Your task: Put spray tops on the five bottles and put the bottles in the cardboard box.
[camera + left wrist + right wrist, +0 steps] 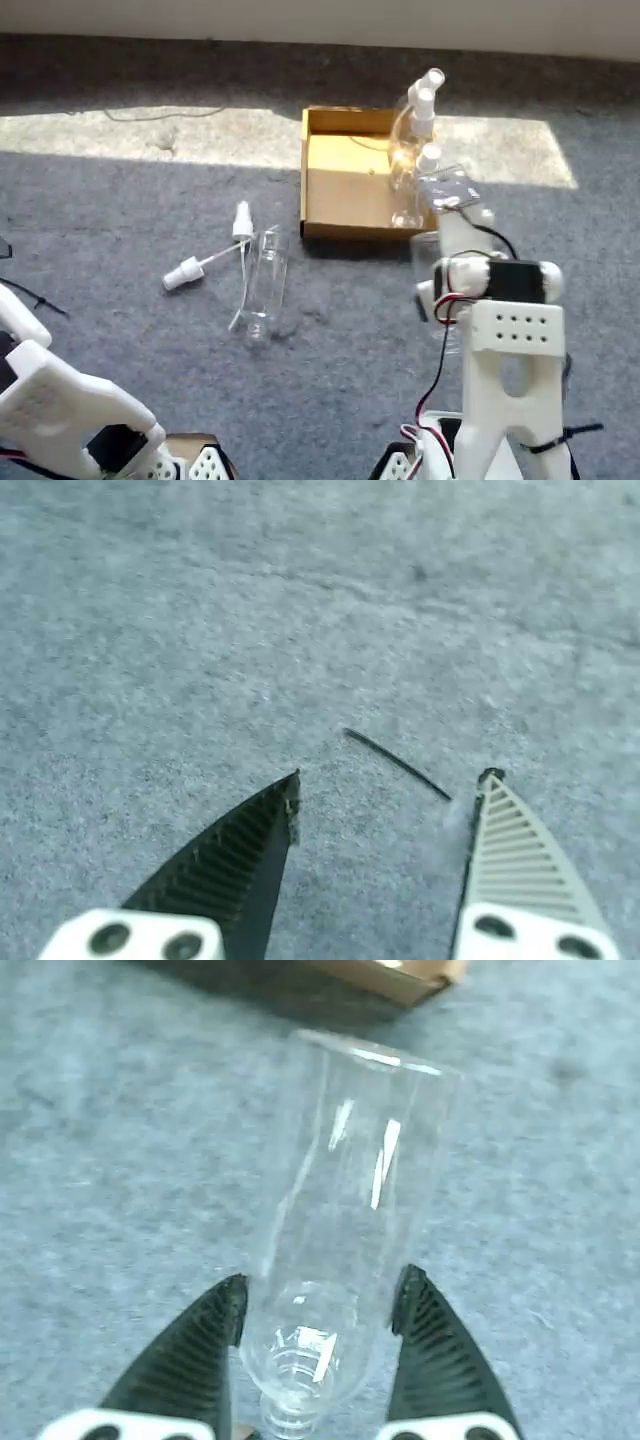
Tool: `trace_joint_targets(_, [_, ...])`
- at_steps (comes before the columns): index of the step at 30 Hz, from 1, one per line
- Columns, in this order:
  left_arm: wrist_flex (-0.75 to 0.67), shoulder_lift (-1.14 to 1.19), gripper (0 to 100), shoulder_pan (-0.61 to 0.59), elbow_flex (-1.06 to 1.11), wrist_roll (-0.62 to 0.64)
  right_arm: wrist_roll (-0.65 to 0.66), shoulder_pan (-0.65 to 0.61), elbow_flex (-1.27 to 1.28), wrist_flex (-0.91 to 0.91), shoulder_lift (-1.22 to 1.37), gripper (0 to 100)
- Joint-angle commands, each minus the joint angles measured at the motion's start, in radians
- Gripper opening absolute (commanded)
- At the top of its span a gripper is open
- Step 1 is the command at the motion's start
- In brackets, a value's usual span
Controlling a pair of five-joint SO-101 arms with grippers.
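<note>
The box (340, 190) lies open at the far middle of the table (120, 210), partly in a band of sunlight. Capped bottles (412, 130) stand upright, close together, at its right side. Three white tops show among them, though I cannot tell whether every one stands inside the wall.

The right arm (500, 320) stands near the front on the right and points toward the box. The right gripper (324, 1278) is clamped on a clear held bottle (350, 1180), one finger against each side near the shoulder. The bottle's bare neck points back toward the wrist, and its flat base points toward the box corner (400, 975). From above, this bottle (428, 262) shows faintly just in front of the box's near right corner. It carries no spray top.

A lying bottle (265, 280), also uncapped, rests on its side on the table, left of the box and apart from it. Two loose spray tops lie beside it. One spray top (242, 222) is near the bottle's far end. The other spray top (184, 273) is farther left, with its thin tube reaching toward the first.

The left arm (60, 400) is at the front left corner, well away from the bottles. The left gripper (392, 774) has its fingers spread wide apart over the bare table, holding nothing. A thin black strip (397, 764) lies on the table between the fingertips.
</note>
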Motion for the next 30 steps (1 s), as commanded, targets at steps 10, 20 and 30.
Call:
trace_joint_targets(10, [0.339, -0.432, 26, 0.403, 0.295, 0.026, 0.19, 0.568, -0.002, -0.352, 0.38, 1.3])
trace_joint_targets(20, [0.011, -0.897, 26, 0.634, 0.908, 0.198, -0.005, 0.651, -0.397, -0.349, 0.915, 1.5])
trace_joint_targets(30, [-0.091, -0.943, 26, 0.731, 1.041, 0.423, -0.33, 0.552, -0.49, -0.348, 1.004, 1.7])
